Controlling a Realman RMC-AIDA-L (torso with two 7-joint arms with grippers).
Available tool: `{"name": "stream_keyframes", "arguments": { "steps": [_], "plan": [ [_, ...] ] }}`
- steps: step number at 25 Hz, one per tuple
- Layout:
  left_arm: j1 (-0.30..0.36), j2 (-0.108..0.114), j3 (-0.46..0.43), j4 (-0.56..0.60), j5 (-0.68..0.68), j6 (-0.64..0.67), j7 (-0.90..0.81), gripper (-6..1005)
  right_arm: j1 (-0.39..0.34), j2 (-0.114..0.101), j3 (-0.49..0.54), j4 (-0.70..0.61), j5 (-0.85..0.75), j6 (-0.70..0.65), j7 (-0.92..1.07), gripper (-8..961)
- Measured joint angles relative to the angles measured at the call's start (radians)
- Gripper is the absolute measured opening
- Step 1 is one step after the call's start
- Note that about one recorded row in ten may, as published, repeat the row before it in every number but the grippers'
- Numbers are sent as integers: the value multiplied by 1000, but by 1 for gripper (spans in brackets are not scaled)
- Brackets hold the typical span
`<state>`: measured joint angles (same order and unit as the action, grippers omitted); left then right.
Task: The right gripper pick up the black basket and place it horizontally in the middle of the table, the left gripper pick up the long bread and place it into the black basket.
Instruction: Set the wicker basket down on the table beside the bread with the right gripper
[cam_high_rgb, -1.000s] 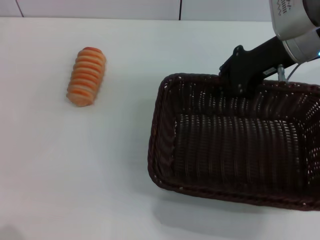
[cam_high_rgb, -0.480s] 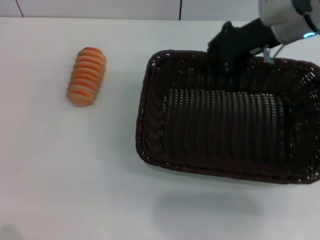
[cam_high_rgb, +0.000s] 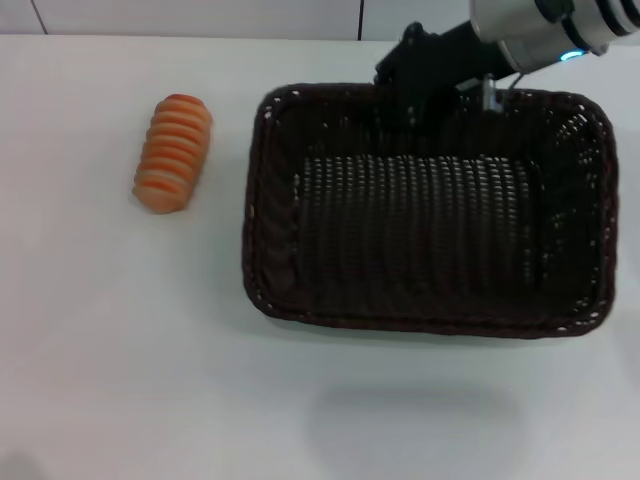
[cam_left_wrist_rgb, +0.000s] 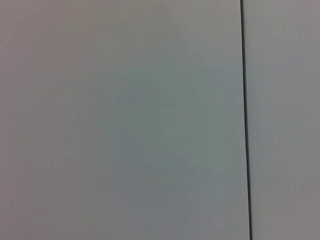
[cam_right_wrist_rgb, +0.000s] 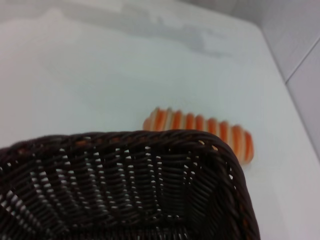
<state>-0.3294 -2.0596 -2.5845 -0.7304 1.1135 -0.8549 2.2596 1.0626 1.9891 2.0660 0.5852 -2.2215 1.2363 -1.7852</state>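
Far left on the white tabletop lies the long bread, orange with cream stripes, its length running near to far and tipped slightly, nothing touching it. There's a clear strip of tabletop between it and the basket's left rim. My left arm is out of the head view, and its wrist camera shows only a plain pale surface crossed by one thin dark line, so I cannot tell how my left fingers stand.

Moving right, here's the black basket, big and woven, long side lying across the scene, taking up the middle and right of the tabletop. Its inside holds nothing but its own weave. A soft shadow sits on the tabletop just nearer than its near rim.

At the far rim, a little right of centre, is my right gripper, reaching in from the far right on its white arm segment. My fingers are clenched on that far wall, the dark jaw overlapping the braided edge.

From my right wrist view, the basket's corner fills the lower half of the frame, and the bread lies just beyond it on the tabletop.
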Motion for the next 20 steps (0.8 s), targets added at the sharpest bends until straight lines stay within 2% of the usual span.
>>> {"name": "stream_keyframes", "arguments": {
  "steps": [7, 10, 12, 20],
  "plan": [
    [1, 1, 8, 6, 0, -2, 7, 754, 9, 46, -8, 13, -9, -91, 89, 173],
    [0, 1, 10, 13, 0, -3, 12, 754, 15, 48, -37, 13, -10, -94, 112, 181],
    [0, 1, 10, 13, 0, -3, 12, 755, 21, 54, -99, 13, -11, -98, 140, 186],
    [0, 3, 10, 13, -1, -3, 12, 755, 17, 62, -118, 19, -12, -122, 161, 206]
  ]
}}
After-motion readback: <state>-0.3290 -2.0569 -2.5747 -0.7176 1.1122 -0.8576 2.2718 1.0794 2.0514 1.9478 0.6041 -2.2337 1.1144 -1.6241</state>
